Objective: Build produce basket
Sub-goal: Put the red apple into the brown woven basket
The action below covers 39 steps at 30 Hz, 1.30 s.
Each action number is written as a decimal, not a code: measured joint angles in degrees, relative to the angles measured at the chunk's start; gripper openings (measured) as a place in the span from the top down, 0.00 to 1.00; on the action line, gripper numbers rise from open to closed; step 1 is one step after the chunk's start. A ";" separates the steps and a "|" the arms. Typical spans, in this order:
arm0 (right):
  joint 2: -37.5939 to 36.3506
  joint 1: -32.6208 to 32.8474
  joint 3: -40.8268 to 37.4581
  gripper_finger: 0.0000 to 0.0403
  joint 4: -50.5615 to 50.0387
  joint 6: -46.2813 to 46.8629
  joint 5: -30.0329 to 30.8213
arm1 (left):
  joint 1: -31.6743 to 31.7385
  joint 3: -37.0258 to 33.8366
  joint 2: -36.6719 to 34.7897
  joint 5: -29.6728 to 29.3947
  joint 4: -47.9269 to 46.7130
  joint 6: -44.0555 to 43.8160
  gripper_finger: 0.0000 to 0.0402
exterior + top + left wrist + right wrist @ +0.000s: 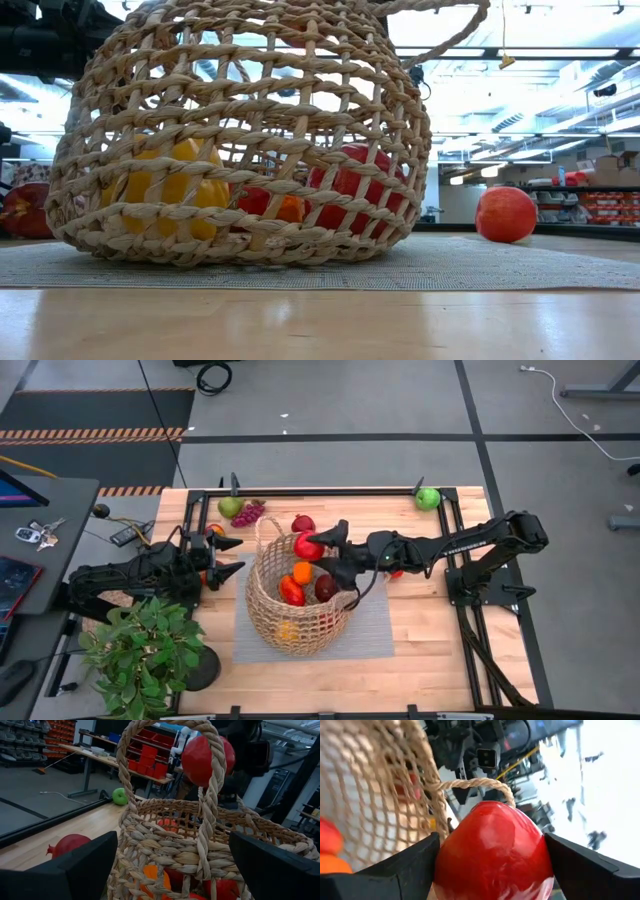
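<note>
right gripper (322,548) clamped on a red pepper-like fruit (494,851), one dark finger on each side of it in the right wrist view, held over the rim of the basket (290,622) on its far side, above the contents. right arm reaches in from the right across the bench (440,630).

left gripper (232,555) spread wide, holding nothing, just beside the basket's left side; in the left wrist view its two fingers (75,870) frame the near loop handle (207,795) with the woven wall between them, no contact i can confirm.

basket sits on a grey woven mat (375,630) mid-bench, standing upright in the low view, base flat on the mat. inside it: an orange piece (302,571), a red piece (291,592), a dark maroon piece (326,587), and a yellow pepper (175,195) low down against the wicker.

outside the basket: dark red pomegranate (302,523) just beyond the far rim, green pear (230,507) touching the purple grape bunch (248,514) at the far left edge, green apple (428,498) at the far right corner, well apart from the rest. a small red piece (396,572) shows under the right arm, mostly hidden. an orange-red round fruit (505,214) lies on the bench beside the mat in the low view.

leafy potted plant (140,650) at the near left corner, by the left arm's base.
</note>
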 joint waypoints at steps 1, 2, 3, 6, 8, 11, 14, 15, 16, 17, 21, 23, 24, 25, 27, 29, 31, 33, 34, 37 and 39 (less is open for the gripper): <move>0.00 0.10 0.00 0.13 0.00 -2.65 -0.10 | 0.01 0.00 0.00 -0.01 0.02 0.01 0.03; 0.00 0.19 0.00 0.13 -0.07 -5.36 -0.15 | 0.00 0.00 0.00 0.00 0.02 0.00 0.03; 0.00 0.30 0.00 0.13 -0.12 -8.06 -0.25 | 0.00 0.00 0.00 0.00 0.00 0.00 0.03; 0.00 0.66 0.00 0.13 -0.12 -14.39 -0.27 | 0.01 0.00 0.00 0.00 0.01 0.01 0.03; 0.00 0.95 0.00 0.13 -0.12 -16.85 0.16 | 0.00 0.00 0.00 0.00 0.02 0.00 0.03; 0.00 1.07 0.00 0.13 -0.17 -18.25 1.39 | 0.00 0.00 0.00 0.00 0.02 0.00 0.03; 0.00 1.03 0.00 0.13 -0.17 -17.27 1.44 | 0.01 0.00 0.00 0.00 0.01 0.00 0.03; 0.00 1.04 0.00 0.13 -0.14 -16.30 1.45 | 0.01 0.00 0.00 0.00 0.02 0.00 0.03; 0.00 1.03 0.00 0.13 -0.12 -14.54 1.46 | 0.02 0.00 0.00 0.00 0.01 0.01 0.03; 0.00 0.92 0.00 0.13 -0.12 -11.66 1.45 | 0.01 0.00 -0.01 0.00 0.01 0.01 0.03; 0.00 -0.58 0.00 0.13 -0.16 10.00 1.39 | 0.00 0.00 0.00 0.00 0.02 0.00 0.03; 0.00 -1.95 0.00 0.13 -0.14 21.48 1.55 | 0.02 0.00 0.00 0.00 0.00 0.00 0.03; 0.00 -2.62 -0.01 0.13 -0.12 27.06 2.05 | 0.02 0.00 0.00 0.00 0.02 0.00 0.03; 0.00 -3.36 -0.01 0.13 -0.10 32.46 2.91 | 0.00 0.00 0.00 0.00 0.02 0.01 0.03; 0.00 -4.80 -0.02 0.13 -0.10 43.04 4.71 | 0.00 0.00 -0.02 0.00 0.02 0.00 0.03; 0.00 -6.36 -0.02 0.13 -0.11 53.44 5.57 | 0.02 0.00 0.00 0.00 0.02 0.00 0.03; 0.00 -7.94 -0.02 0.13 -0.12 62.91 5.16 | 0.02 0.00 0.00 0.00 0.02 0.00 0.03; 0.00 -9.55 -0.02 0.13 -0.12 70.45 2.20 | 0.00 0.00 0.00 0.00 0.02 0.00 0.03; 0.00 -10.34 -0.02 0.13 -0.10 73.84 -0.15 | 0.01 0.00 0.00 0.00 0.00 0.00 0.03; 0.00 -12.57 -0.02 0.13 0.17 83.70 -8.06 | 0.00 0.00 0.00 0.00 0.00 -0.02 0.03; 0.00 -13.84 -0.02 0.13 1.04 89.14 -13.17 | 0.00 0.00 0.00 0.00 0.02 0.02 0.03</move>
